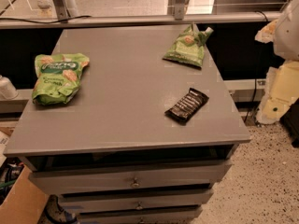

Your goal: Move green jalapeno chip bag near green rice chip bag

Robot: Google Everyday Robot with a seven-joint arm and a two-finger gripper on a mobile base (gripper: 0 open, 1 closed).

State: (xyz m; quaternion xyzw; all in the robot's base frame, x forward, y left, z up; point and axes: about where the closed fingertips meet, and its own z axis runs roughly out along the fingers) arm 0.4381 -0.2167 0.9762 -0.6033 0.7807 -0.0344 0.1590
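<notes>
The green jalapeno chip bag (187, 47) is a small olive-green crinkled bag with a flared top. It lies at the far right of the grey cabinet top (126, 92). The green rice chip bag (57, 77) is larger and bright green, with a dark logo band and tan cake pictures. It lies at the left edge of the top, far from the jalapeno bag. My gripper (285, 41) shows as a white and pale yellow shape at the right edge of the camera view. It is off the cabinet, to the right of the jalapeno bag, and touches nothing.
A black snack bar wrapper (187, 106) lies on the right half of the top, in front of the jalapeno bag. The cabinet has drawers (134, 180) below. A rail (140, 20) runs behind it. A cardboard box (21, 202) stands at the lower left. Speckled floor lies to the right.
</notes>
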